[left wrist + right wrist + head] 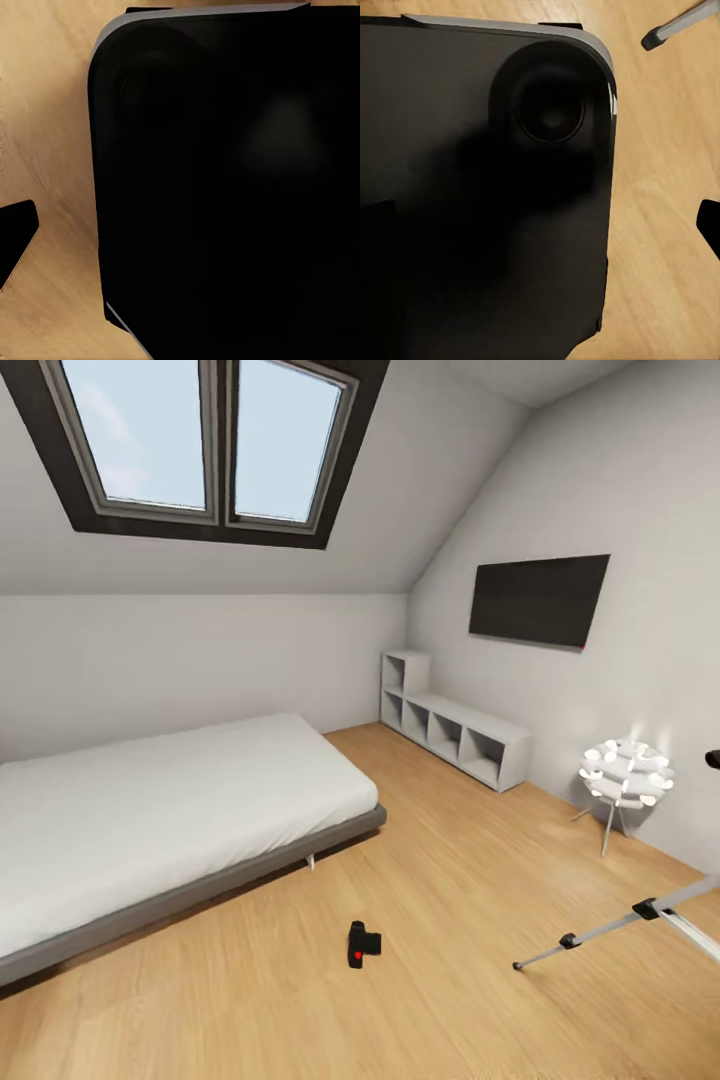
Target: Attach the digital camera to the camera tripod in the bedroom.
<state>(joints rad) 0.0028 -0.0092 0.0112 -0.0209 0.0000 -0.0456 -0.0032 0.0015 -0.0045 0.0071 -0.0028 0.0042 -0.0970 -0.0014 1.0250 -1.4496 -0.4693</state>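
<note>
The digital camera [363,945], small and black with a red dot, lies on the wooden bedroom floor a little in front of the bed's near corner. The camera tripod [640,915] stands at the right edge of the head view. Two silver legs with black joints reach across the floor, and the tip of its black handle [713,758] pokes in higher up. One tripod foot [675,26] appears in the right wrist view. A dark fingertip [15,244] edges the left wrist view and another fingertip [709,225] edges the right wrist view, both above the floor beside my black base [472,225].
A grey-framed bed [150,810] with a white mattress fills the left. Grey cube shelves [455,730] line the far right wall under a black wall screen [540,600]. A white globe-cluster lamp [625,772] stands near the tripod. Open wooden floor [450,860] lies between them.
</note>
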